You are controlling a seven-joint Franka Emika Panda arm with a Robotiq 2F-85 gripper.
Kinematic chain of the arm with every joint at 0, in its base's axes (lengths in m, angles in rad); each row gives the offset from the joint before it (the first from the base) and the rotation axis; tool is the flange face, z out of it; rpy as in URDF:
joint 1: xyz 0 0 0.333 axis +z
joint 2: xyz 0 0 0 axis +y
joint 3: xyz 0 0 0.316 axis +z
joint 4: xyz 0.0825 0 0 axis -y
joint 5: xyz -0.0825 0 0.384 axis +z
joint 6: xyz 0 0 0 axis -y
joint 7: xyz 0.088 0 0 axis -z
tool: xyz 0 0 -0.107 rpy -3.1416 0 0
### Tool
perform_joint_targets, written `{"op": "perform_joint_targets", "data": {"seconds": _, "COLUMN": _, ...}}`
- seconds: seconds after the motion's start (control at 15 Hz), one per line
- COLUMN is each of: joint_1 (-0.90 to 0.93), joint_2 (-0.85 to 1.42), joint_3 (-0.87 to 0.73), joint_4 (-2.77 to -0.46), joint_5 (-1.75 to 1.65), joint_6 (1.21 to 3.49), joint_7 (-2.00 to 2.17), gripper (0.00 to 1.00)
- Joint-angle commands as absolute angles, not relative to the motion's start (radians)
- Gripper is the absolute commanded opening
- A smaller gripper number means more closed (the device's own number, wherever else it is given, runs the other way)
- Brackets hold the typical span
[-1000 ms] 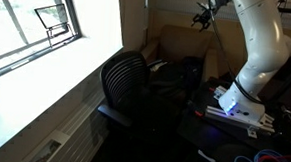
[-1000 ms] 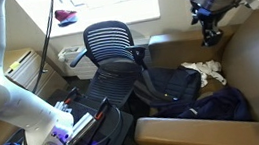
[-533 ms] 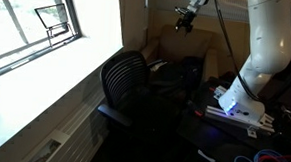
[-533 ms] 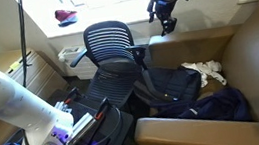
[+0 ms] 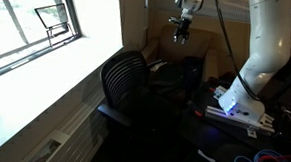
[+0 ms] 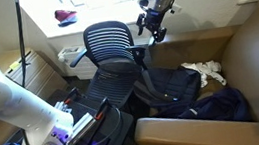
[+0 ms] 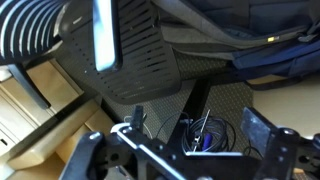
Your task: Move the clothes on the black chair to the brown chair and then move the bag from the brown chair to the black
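The gripper (image 6: 151, 29) hangs open and empty in the air, between the black chair's back and the brown chair; it also shows in an exterior view (image 5: 180, 33). The black chair (image 6: 111, 47) has a ribbed back and a bare mesh seat (image 7: 135, 50). The clothes (image 6: 207, 70), a small whitish heap, lie on the brown chair (image 6: 254, 61) toward its back. A dark navy bag (image 6: 184, 90) sprawls over the brown chair's seat and overlaps the black seat's edge. In the wrist view both fingers (image 7: 262, 130) stand wide apart over the floor, with the bag (image 7: 245, 40) at top right.
A white robot base (image 5: 247, 91) with a lit control box stands close to the chairs. A coil of cables (image 7: 205, 135) lies on the floor in front of the black chair. A window and wide sill (image 5: 46, 71) run behind the black chair.
The gripper has travelled from above the brown chair's back across toward the black chair, dropping slightly. It stayed open and empty. Clothes and bag have not moved.
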State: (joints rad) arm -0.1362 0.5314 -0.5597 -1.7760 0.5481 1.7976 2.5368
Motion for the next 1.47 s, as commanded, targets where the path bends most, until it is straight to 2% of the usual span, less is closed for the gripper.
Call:
{"op": "perform_joint_targets", "data": {"seconds": 0.0, "joint_1": -0.209, "joint_2": 0.555, "joint_3": -0.413, "joint_4": -1.793, "joint_5": 0.449, "joint_6": 1.754, "joint_7": 2.529, "gripper": 1.0}}
{"op": "perform_joint_targets", "data": {"seconds": 0.27, "joint_1": -0.225, "joint_2": 0.595, "joint_3": -0.38, "joint_4": -1.792, "joint_5": 0.342, "joint_6": 1.765, "joint_7": 2.543, "gripper": 1.0}}
{"op": "perform_joint_targets", "data": {"seconds": 0.6, "joint_1": -0.235, "joint_2": 0.598, "joint_3": -0.341, "joint_4": -1.798, "joint_5": 0.364, "joint_6": 1.778, "joint_7": 2.525, "gripper": 1.0}}
{"op": "perform_joint_targets", "data": {"seconds": 0.8, "joint_1": -0.133, "joint_2": 0.609, "joint_3": -0.339, "joint_4": -1.872, "joint_5": 0.306, "joint_6": 2.014, "joint_7": 2.663, "gripper": 1.0}}
{"op": "perform_joint_targets", "data": {"seconds": 0.87, "joint_1": 0.025, "joint_2": 0.663, "joint_3": -0.508, "joint_4": -1.892, "joint_5": 0.388, "joint_6": 2.08, "joint_7": 2.609, "gripper": 1.0}}
{"op": "perform_joint_targets", "data": {"seconds": 1.2, "joint_1": 0.306, "joint_2": 0.844, "joint_3": -0.688, "joint_4": -1.964, "joint_5": 0.508, "joint_6": 2.406, "joint_7": 2.612, "gripper": 1.0}}
{"op": "perform_joint_targets", "data": {"seconds": 1.33, "joint_1": 0.294, "joint_2": 0.855, "joint_3": -0.637, "joint_4": -1.974, "joint_5": 0.502, "joint_6": 2.421, "joint_7": 2.611, "gripper": 1.0}}
{"op": "perform_joint_targets", "data": {"seconds": 1.4, "joint_1": 0.227, "joint_2": 0.817, "joint_3": -0.566, "joint_4": -1.977, "joint_5": 0.441, "joint_6": 2.421, "joint_7": 2.611, "gripper": 1.0}}
